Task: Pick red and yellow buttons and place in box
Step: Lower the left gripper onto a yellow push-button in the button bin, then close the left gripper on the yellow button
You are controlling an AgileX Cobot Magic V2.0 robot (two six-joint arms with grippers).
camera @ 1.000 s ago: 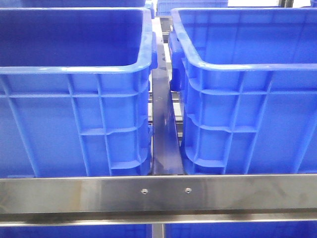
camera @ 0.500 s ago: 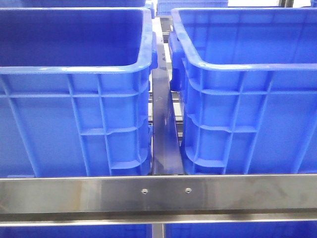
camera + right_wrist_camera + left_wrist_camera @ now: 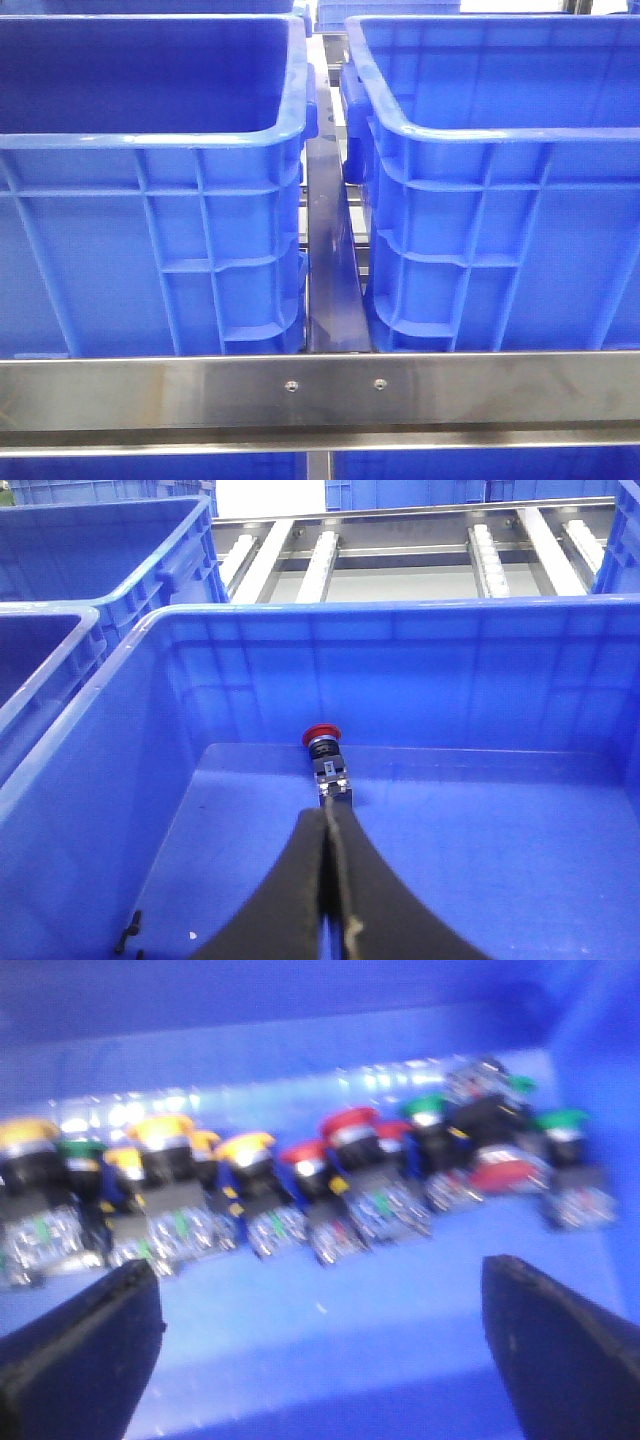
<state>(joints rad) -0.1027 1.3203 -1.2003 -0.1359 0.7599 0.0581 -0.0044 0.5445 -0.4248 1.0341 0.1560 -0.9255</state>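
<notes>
Here the left hand (image 3: pixel 320 1345) gapes wide over a blurred row of yellow, red and green buttons (image 3: pixel 300 1195), while the right hand (image 3: pixel 328 825), pinched together, is empty before a red button (image 3: pixel 323 736) inside a blue box (image 3: pixel 420 640).

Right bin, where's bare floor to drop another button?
One red button lies by the far wall of the right bin; the floor beside it is bare. The left bin is crowded along its wall, bare nearer the left hand.
</notes>
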